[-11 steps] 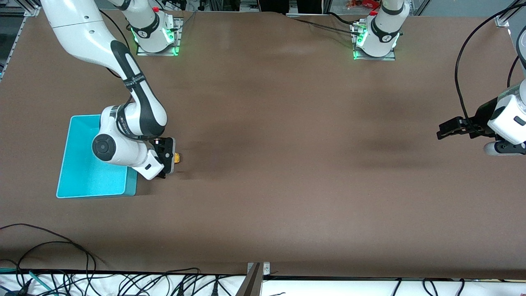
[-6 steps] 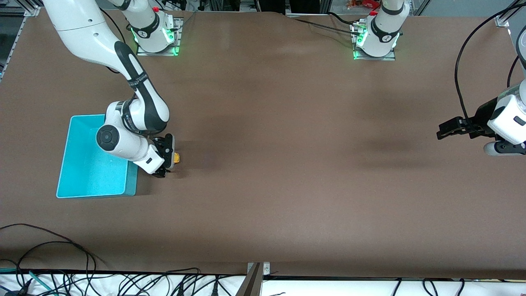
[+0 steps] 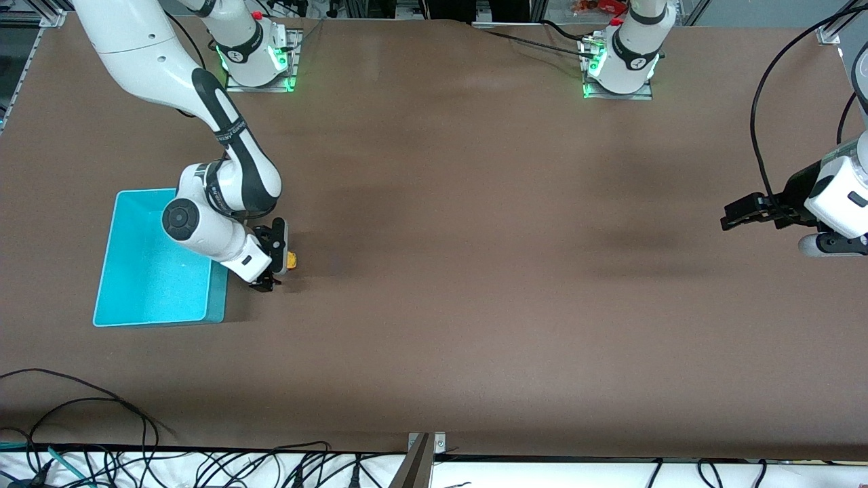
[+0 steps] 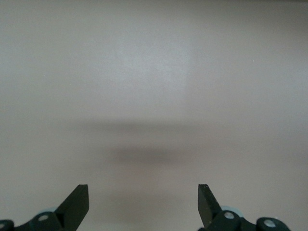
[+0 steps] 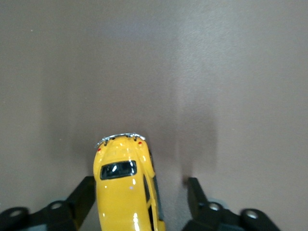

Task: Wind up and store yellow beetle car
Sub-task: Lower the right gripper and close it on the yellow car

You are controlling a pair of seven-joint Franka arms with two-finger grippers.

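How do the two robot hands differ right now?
The right hand is low at the table with the yellow beetle car between its fingers, beside the turquoise bin; the left hand waits over bare table at its own end, with nothing between its fingers. Both have their dark fingers spread apart.
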